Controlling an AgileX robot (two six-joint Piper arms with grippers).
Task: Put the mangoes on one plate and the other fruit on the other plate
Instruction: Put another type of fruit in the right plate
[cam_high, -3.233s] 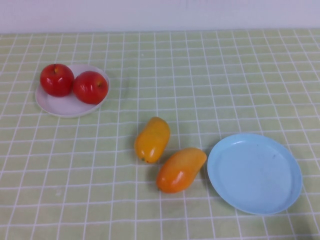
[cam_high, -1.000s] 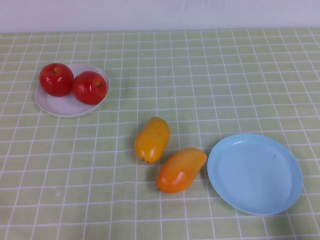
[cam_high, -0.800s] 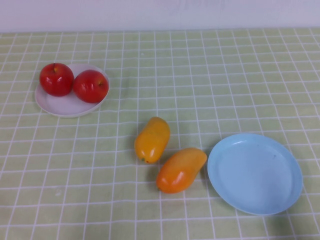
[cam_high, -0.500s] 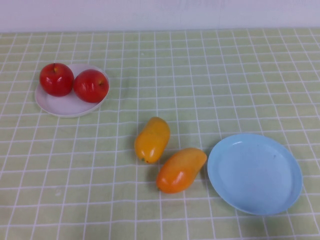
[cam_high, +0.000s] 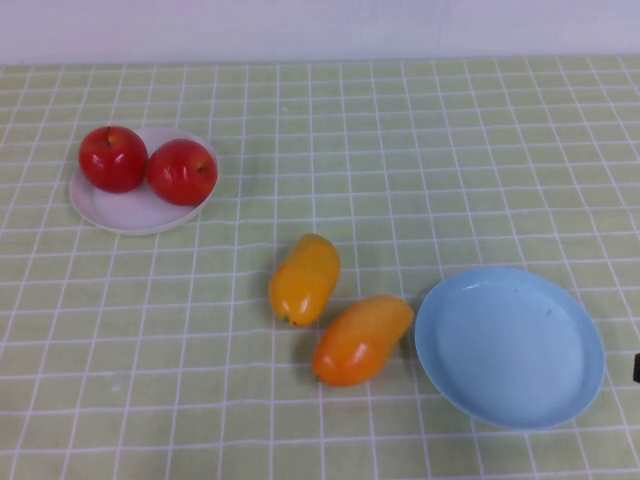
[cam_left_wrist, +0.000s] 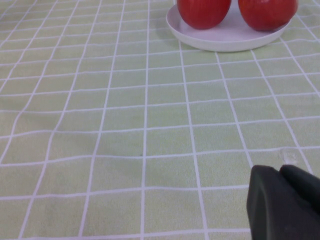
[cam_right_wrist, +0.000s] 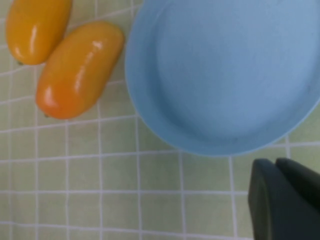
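Two orange mangoes (cam_high: 305, 278) (cam_high: 362, 339) lie side by side on the cloth mid-table, just left of the empty light blue plate (cam_high: 510, 345). Two red apples (cam_high: 113, 158) (cam_high: 182, 171) sit on the white plate (cam_high: 130, 212) at the back left. My right gripper (cam_right_wrist: 275, 165) is shut and empty, hovering near the blue plate's (cam_right_wrist: 225, 75) front right rim; only a dark tip of the right gripper (cam_high: 637, 368) shows in the high view. My left gripper (cam_left_wrist: 280, 172) is shut and empty, low over bare cloth, well short of the white plate (cam_left_wrist: 225, 40) and apples (cam_left_wrist: 204, 10).
A green checked cloth (cam_high: 400, 170) covers the whole table, with a pale wall along the back edge. The left arm is outside the high view.
A dark tip of my right gripper has appeared at the right edge of the high view. The fruit and plates have not moved.
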